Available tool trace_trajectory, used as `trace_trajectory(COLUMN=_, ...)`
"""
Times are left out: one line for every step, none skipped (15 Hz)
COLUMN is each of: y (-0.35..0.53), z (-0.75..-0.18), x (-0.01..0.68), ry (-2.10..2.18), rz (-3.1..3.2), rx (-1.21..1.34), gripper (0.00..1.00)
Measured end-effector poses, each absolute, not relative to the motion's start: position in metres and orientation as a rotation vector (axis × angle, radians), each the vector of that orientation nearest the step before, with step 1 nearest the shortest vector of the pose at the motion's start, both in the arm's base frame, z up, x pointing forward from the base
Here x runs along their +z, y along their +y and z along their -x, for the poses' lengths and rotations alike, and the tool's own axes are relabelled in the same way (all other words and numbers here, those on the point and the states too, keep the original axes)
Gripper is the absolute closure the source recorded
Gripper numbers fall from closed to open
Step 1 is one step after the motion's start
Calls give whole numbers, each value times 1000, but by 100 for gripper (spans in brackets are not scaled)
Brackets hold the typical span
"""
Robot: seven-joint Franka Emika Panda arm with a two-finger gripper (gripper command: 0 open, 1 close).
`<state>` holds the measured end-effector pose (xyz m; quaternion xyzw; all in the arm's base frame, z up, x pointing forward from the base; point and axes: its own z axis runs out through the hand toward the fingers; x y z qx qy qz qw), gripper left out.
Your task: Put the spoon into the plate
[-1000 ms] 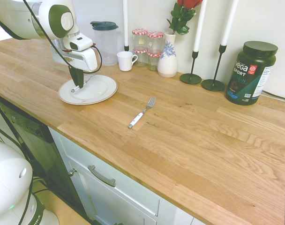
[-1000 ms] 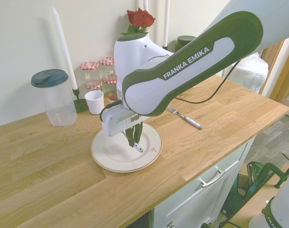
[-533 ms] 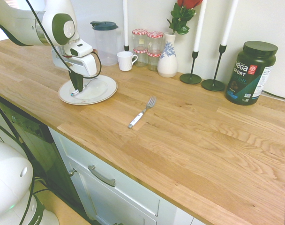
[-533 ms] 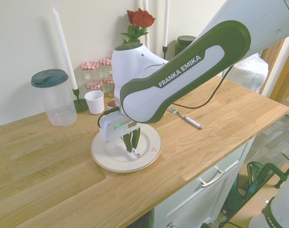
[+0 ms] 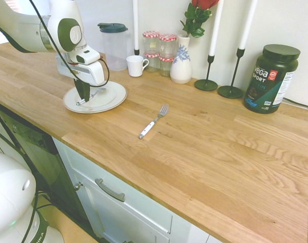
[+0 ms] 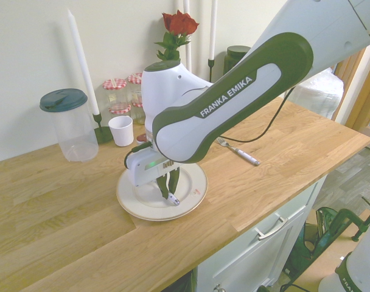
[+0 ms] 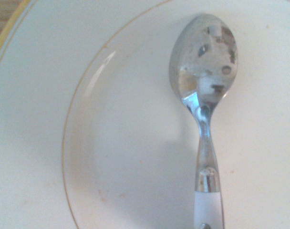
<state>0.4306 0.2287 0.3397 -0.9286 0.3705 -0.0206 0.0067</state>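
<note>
Wrist view: spoon (image 7: pixel 202 95) lies lengthwise over plate (image 7: pixel 49 119).

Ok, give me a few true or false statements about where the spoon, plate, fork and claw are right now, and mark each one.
1. The claw is shut on the spoon. True.
2. The spoon is over the plate. True.
3. The fork lies in the plate. False: it lies on the bare wooden counter, apart from the plate.
4. The claw points sideways. False: it points straight down at the plate.
5. The white cup is stacked on the plate. False: it stands on the counter behind the plate, by the jars.
</note>
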Motion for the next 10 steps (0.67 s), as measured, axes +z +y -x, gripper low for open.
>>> trace_trajectory(y=230, z=-431, x=340, ry=1157, rz=2903, rx=-66, gripper=0)
trace_trajectory(y=231, z=-433, x=344, ry=1155, rz=2898, rx=-74, gripper=0)
trace_trajectory(y=232, z=-436, x=349, ry=1153, rz=2888, rx=-86, gripper=0)
trace_trajectory(y=233, z=-440, x=356, ry=1152, rz=2879, rx=-100, gripper=0)
trace_trajectory(y=233, z=-442, x=365, ry=1151, rz=2878, rx=-114, gripper=0)
trace_trajectory(y=232, z=-443, x=377, ry=1149, rz=2890, rx=-128, gripper=0)
trace_trajectory(y=229, z=-442, x=391, ry=1150, rz=2912, rx=-149, gripper=0)
trace_trajectory(y=220, z=-442, x=408, ry=1169, rz=2929, rx=-171, gripper=0)
trace_trajectory(y=205, z=-442, x=426, ry=1203, rz=2930, rx=-183, gripper=0)
trace_trajectory(y=184, z=-442, x=442, ry=1233, rz=2922, rx=-188, gripper=0)
